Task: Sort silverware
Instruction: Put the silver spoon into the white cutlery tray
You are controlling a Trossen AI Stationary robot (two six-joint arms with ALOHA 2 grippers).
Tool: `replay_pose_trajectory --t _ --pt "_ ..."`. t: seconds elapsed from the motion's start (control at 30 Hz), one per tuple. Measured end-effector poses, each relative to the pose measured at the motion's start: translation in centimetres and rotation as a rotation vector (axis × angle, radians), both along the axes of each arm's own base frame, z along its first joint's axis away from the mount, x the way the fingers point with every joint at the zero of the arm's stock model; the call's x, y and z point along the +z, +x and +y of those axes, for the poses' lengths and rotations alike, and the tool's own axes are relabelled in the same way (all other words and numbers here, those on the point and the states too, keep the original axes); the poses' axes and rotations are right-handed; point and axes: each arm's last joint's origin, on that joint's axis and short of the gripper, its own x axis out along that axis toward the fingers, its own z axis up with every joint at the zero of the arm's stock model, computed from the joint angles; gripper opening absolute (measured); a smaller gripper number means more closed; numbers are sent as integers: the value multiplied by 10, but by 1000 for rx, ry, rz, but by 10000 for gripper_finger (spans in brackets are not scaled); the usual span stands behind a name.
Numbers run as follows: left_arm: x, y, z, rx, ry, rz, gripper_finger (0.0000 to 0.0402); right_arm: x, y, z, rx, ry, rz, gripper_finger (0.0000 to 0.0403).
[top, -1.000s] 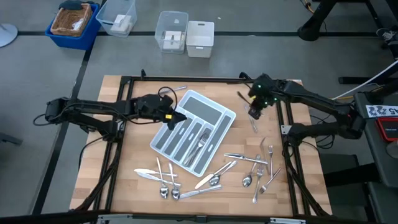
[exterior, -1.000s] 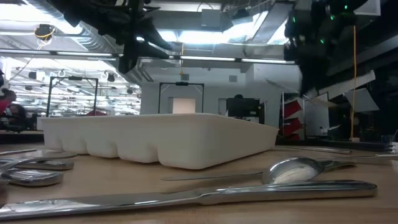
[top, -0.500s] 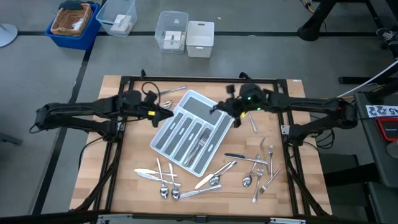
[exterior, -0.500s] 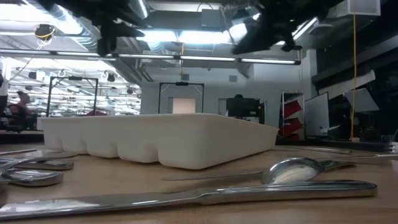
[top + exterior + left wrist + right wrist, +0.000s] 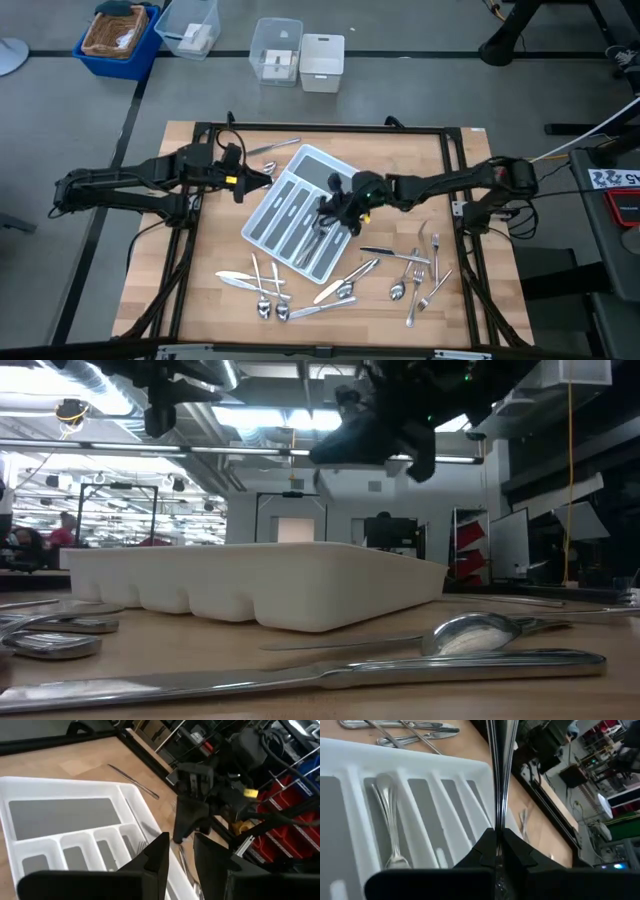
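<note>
The light grey cutlery tray lies slanted at the table's middle, with forks lying in a slot. Loose silverware lies along the near edge and at the near right. My right gripper hovers over the tray's right half, shut on a slim silver piece that juts out ahead of its fingers. My left gripper hangs by the tray's far left corner, open, with nothing in the gap between its fingers. My right gripper pinches one end of the slim silver piece between its two fingers. It comes from the table's right side, slanting down. The piece runs on in line with the fingers, lifted clear above the tray's slots.
One more piece lies on the wood beyond the tray's far corner. A black frame borders the table. A blue bin and clear boxes stand on the floor past the far edge.
My right gripper has swept from the table's far right corner toward the left and near side, out over the tray, rolling its wrist and staying shut on the slim piece. My left gripper has drawn back off the tray toward the left edge and risen a little.
</note>
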Motion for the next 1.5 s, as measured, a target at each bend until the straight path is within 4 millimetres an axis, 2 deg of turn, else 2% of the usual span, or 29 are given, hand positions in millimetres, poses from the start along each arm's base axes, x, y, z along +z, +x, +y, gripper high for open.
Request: replay_pose_trajectory --t 0.47,0.7,1.0,1.1,1.33,1.5 --pt "-7 3 1 -14 30 65 76 -51 39 -3 -16 -2 76 15" --pt "-19 -2 0 -4 -3 201 76 -75 42 -5 -71 -31 157 15" --pt "-30 -10 1 60 4 345 76 -82 43 -5 -95 -44 183 16" --pt "-31 -10 1 59 5 359 76 -83 42 -6 -109 -52 193 32" --pt "-32 -11 2 98 21 376 76 -84 42 -7 -150 -78 198 107" --pt "-32 -12 5 176 54 382 76 -83 42 -7 -154 -80 197 130"
